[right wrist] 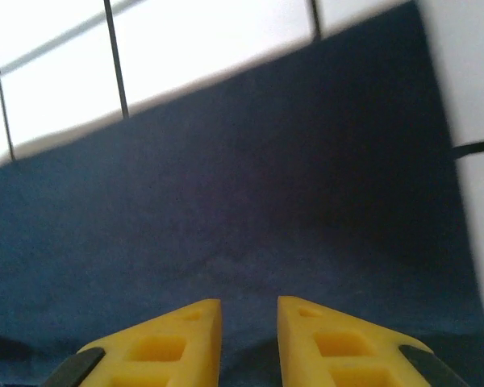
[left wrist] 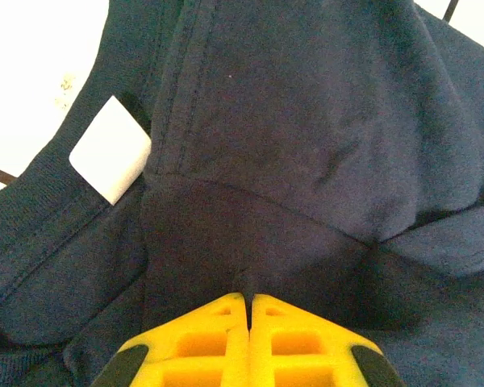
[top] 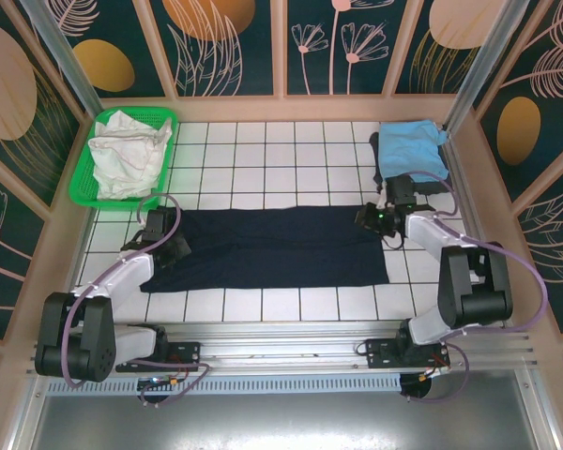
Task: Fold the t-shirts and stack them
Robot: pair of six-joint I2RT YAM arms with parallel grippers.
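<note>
Navy shirt (top: 272, 248) flat centre, blue (top: 410, 145) folded, white (top: 127, 155) crumpled

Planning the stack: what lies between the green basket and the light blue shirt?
Bare white tiles from basket to light blue shirt, in the top view.

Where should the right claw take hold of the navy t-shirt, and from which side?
Pinch the navy t-shirt at its right-end edge near the far corner, coming down from above. It lies flat as a long strip across the tiles, so only an edge offers a lip. The right claw hangs parted over that end; the left claw is shut on the collar end.
</note>
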